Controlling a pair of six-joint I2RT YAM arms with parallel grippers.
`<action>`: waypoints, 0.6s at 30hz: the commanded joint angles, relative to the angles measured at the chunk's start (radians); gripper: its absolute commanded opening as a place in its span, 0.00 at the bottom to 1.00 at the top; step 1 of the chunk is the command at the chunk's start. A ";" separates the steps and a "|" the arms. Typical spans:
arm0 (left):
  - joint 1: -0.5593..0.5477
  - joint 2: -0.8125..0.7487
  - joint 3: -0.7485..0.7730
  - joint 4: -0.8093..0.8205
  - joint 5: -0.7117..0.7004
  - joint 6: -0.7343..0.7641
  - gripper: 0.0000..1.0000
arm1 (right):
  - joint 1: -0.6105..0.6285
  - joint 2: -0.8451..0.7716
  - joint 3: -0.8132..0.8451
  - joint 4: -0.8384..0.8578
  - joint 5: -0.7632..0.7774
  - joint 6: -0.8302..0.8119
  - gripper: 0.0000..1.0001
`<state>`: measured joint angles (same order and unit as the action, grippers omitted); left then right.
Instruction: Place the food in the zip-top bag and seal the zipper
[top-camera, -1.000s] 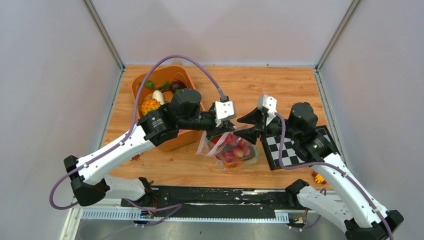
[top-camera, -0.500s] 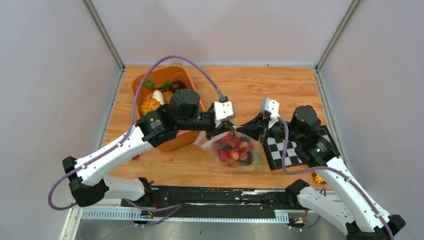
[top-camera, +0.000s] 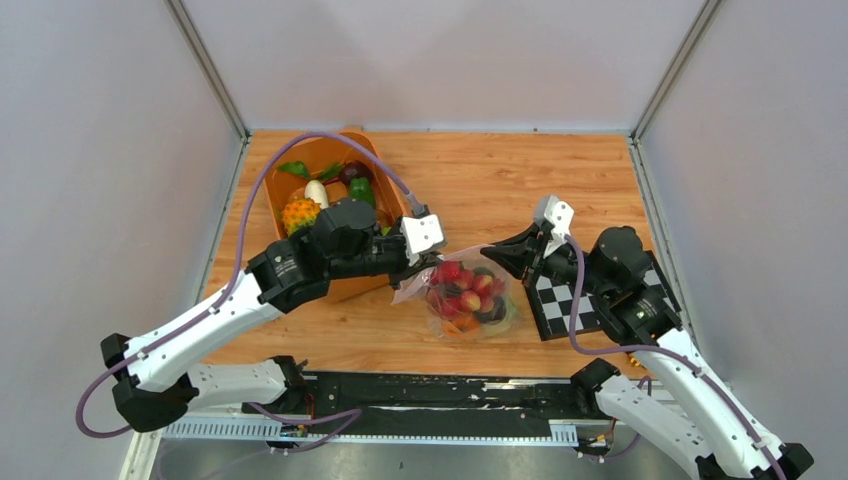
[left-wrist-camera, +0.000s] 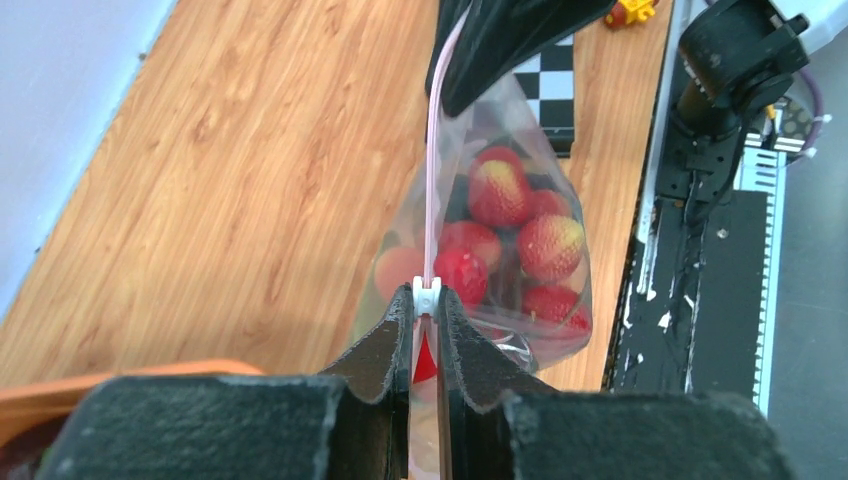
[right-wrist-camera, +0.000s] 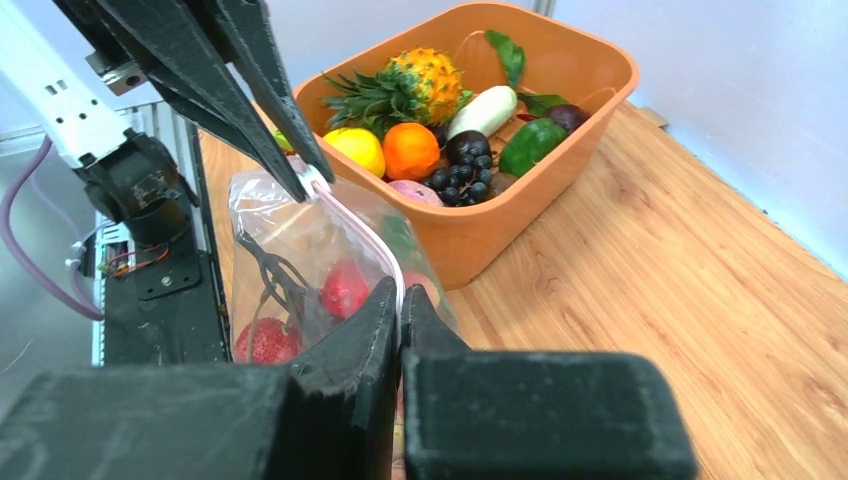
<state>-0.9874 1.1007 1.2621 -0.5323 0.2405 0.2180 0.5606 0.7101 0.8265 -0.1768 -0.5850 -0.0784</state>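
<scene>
One zip-top bag sits just toward 6 o'clock of the middle of the table, held by its mouth edge between the two arms. I cannot tell whether its bottom rests on the wood.

The left fingers are pressed together on the 9 o'clock end of the zipper, right at one small white clip on that strip. The right fingers are pinched shut on the zipper's other end, at about 1 o'clock of the bag. From the left wrist view the pink strip runs straight from one pair of fingers to the other as a single line.

Inside the bag, at least six red strawberries can be counted, plus one pale orange piece. Further dark and green shapes lie under them, too blurred to name.

One orange tub stands at 10 o'clock on the table, touching the left arm's forearm in the overhead view. In it show:
- one spiky yellow-orange fruit
- one lemon
- one orange
- one bunch of dark grapes
- one white vegetable
- one green pepper

One checkered board lies flat at 4 o'clock, just beside the bag and partly under the right arm.
</scene>
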 joint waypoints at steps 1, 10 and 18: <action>0.004 -0.089 -0.015 -0.071 -0.107 -0.002 0.00 | -0.008 -0.061 -0.012 0.081 0.167 0.036 0.00; 0.004 -0.134 -0.031 -0.096 -0.139 -0.006 0.00 | -0.009 -0.126 -0.041 0.082 0.348 0.049 0.00; 0.004 -0.122 -0.021 -0.118 -0.135 0.001 0.00 | -0.009 -0.140 -0.033 0.041 0.405 0.040 0.00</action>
<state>-0.9871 0.9962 1.2316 -0.6224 0.1322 0.2184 0.5640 0.5854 0.7712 -0.1715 -0.2966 -0.0338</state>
